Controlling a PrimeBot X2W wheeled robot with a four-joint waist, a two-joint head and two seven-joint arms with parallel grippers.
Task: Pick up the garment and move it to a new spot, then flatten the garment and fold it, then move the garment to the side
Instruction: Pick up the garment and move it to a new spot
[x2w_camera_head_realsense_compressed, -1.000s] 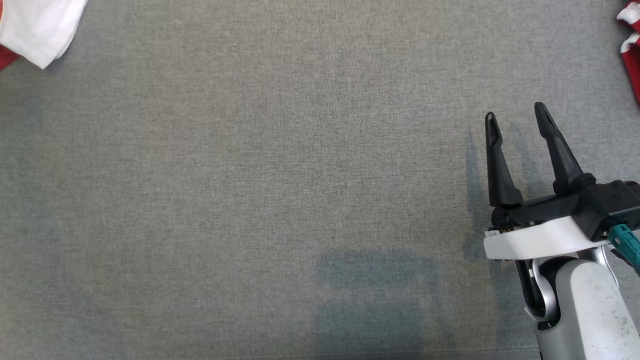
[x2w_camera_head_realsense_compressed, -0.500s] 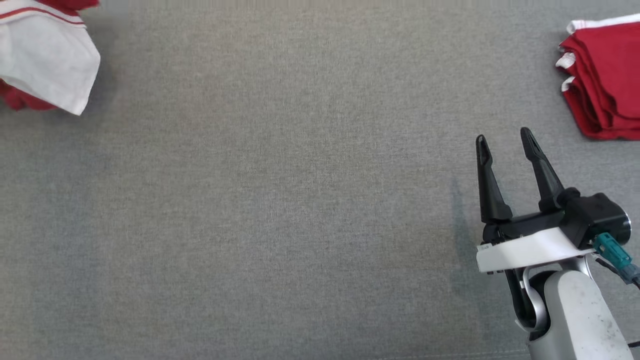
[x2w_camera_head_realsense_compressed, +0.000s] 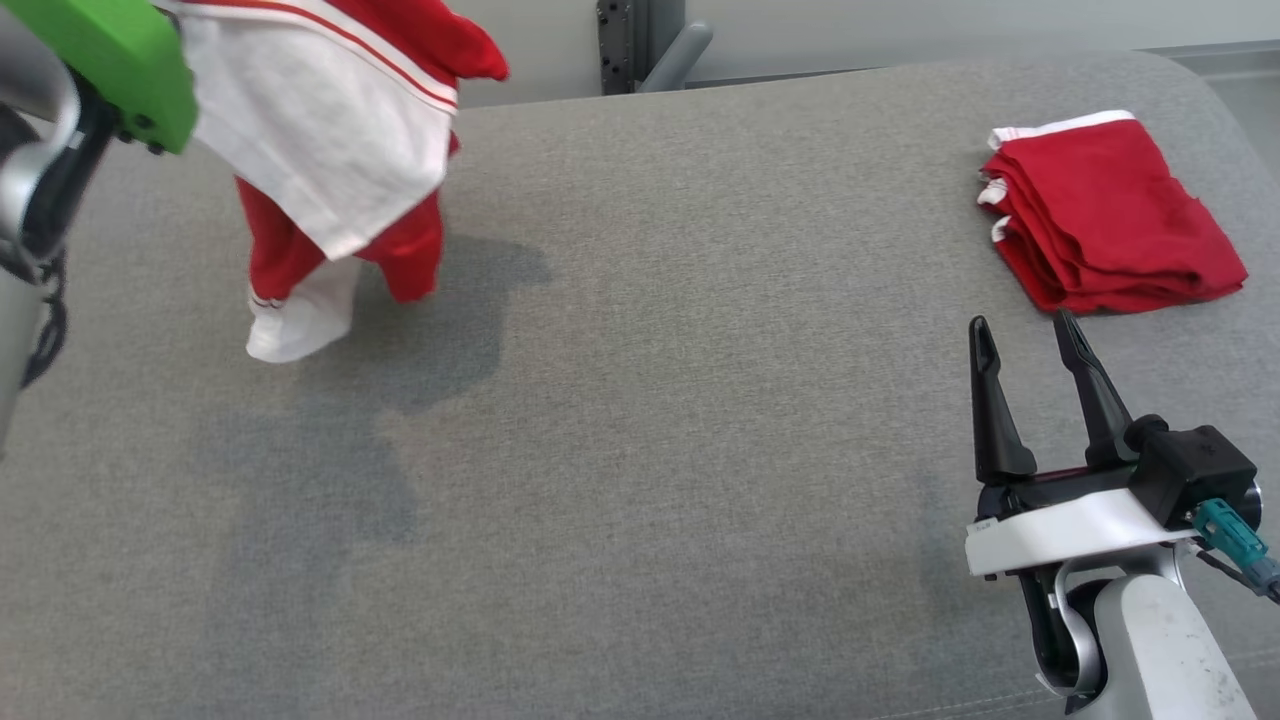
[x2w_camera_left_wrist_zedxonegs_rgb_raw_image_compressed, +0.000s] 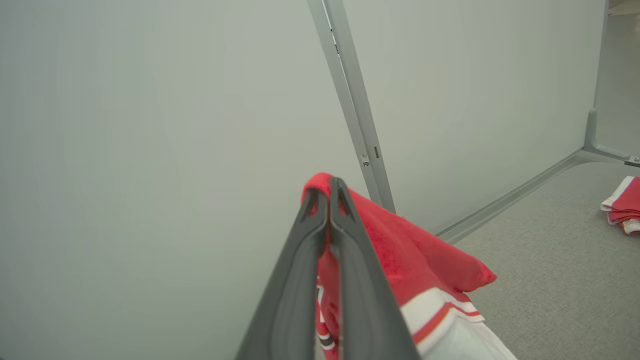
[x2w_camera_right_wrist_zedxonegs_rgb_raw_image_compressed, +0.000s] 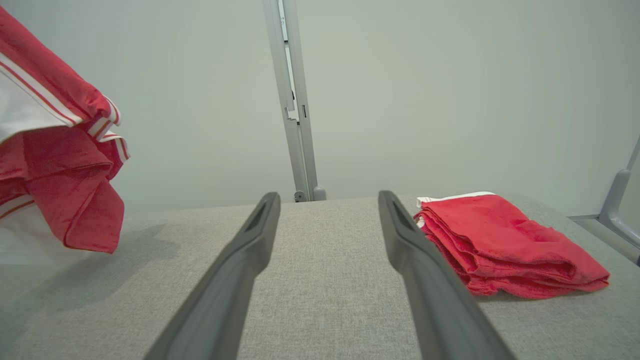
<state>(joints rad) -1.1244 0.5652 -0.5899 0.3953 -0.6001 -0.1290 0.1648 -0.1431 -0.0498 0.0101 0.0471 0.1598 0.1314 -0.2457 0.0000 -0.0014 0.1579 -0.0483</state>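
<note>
Here the left pincer is clamped on the red and white garment, which hangs over the far left corner of the table. The right pincer is spread wide and empty near the right edge, just before a folded red pile.

Grey fabric surface, pale wall, metal post.
</note>
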